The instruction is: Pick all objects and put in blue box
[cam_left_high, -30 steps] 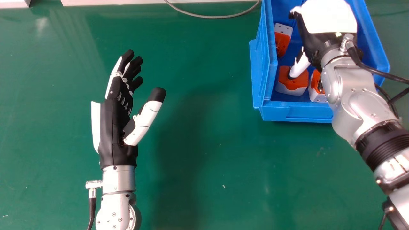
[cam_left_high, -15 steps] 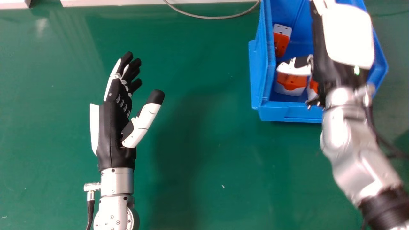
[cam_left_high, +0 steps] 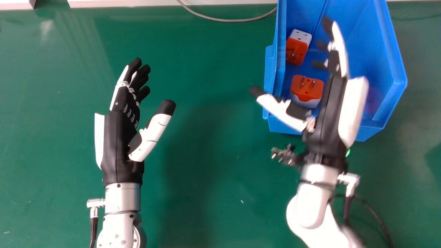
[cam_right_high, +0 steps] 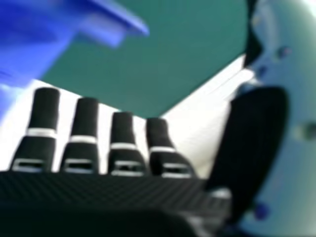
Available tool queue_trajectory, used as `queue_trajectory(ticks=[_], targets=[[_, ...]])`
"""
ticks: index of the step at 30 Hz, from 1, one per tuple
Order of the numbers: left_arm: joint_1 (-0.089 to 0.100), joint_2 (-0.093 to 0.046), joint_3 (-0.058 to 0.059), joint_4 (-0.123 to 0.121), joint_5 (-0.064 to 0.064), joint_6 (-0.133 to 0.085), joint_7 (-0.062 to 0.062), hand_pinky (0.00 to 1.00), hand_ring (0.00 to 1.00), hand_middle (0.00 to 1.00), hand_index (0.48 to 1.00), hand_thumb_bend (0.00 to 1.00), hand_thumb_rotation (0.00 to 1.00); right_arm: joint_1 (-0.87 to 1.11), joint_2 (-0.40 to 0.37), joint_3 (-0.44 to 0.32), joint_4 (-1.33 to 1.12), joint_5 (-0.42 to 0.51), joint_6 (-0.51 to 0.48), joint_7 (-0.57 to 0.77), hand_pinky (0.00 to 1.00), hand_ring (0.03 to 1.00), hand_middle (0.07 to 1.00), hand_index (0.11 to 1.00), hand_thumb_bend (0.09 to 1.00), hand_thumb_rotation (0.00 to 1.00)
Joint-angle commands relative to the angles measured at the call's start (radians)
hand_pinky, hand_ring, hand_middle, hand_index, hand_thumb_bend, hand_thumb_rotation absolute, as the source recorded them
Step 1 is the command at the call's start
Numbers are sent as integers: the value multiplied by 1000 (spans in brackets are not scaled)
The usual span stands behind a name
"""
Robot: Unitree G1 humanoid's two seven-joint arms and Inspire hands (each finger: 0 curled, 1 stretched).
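Observation:
The blue box [cam_left_high: 396,69] stands at the right of the head view, a corner of the blue box [cam_right_high: 39,34] also showing in the right hand view. Three orange and white plug adapters lie in it: one adapter [cam_left_high: 297,48] by its left wall, another adapter [cam_left_high: 307,90] nearer the front, the third hidden behind my right hand. My right hand [cam_left_high: 327,113] is over the box's front part, open and holding nothing, its thumb across the left rim. In the right hand view my right hand [cam_right_high: 123,143] has straight fingers. My left hand [cam_left_high: 122,137] stays open and empty above the table, left of the box.
Green table surface [cam_left_high: 220,155] lies between the hands and left of the box. A grey cable [cam_left_high: 227,19] curves along the far edge, beside a white ledge [cam_left_high: 137,2]. A dark cable [cam_left_high: 373,213] hangs by my right forearm.
My right hand has drawn back toward the robot and turned, uncovering more of the box's inside. The box looks slightly shifted left. My left hand is nearly where it was.

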Motion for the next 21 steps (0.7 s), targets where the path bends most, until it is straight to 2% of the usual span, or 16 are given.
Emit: queue_trajectory(ticks=[1,3,4,8,11,13,14,15,16,17,18,20,21], targets=[[2,-1,1,-14,-9,-24,-11,885,897,877,876,844,554,15,29,-5,-31,59,-67,66,653,819,888,879,706,233],[1,-3,1,-15,-21,-20,-24,889,898,878,875,841,552,40,56,1,-54,76,-75,110,667,835,902,895,679,272],[1,-1,0,-15,-19,-20,-24,889,898,878,875,841,552,50,66,4,-64,81,-78,125,667,835,902,895,679,272],[1,4,2,-15,-2,-21,-12,904,904,883,878,840,551,76,89,9,-90,94,-79,173,727,869,928,922,636,365],[5,4,1,-21,1,-17,-9,904,904,883,878,840,554,84,98,9,-100,76,-66,168,752,885,940,935,618,401],[7,4,0,-22,4,-19,-6,910,906,884,879,843,558,88,100,10,-101,68,-67,166,791,909,958,957,581,487],[7,3,0,-22,0,-20,-9,911,907,884,878,843,559,90,100,11,-102,65,-68,165,809,919,965,966,564,529],[9,1,-1,-24,-6,-19,-13,911,907,884,878,843,559,93,101,12,-104,63,-68,164,809,919,965,966,564,529],[11,1,-2,-26,-7,-18,-14,913,907,884,877,843,560,96,101,12,-106,59,-65,163,825,928,972,973,550,568],[13,2,-2,-28,-5,-18,-13,916,909,885,876,844,559,97,102,13,-106,58,-65,162,838,935,978,978,540,614],[16,2,-2,-30,-1,-19,-9,916,909,885,876,844,559,98,102,13,-104,54,-66,158,838,935,978,978,540,614],[20,4,-2,-31,8,-22,-3,918,911,886,876,842,560,98,103,16,-99,49,-72,152,856,943,983,985,539,708],[22,5,-2,-33,8,-22,-3,918,911,886,876,842,560,100,104,18,-100,44,-72,145,856,943,983,985,539,708]])
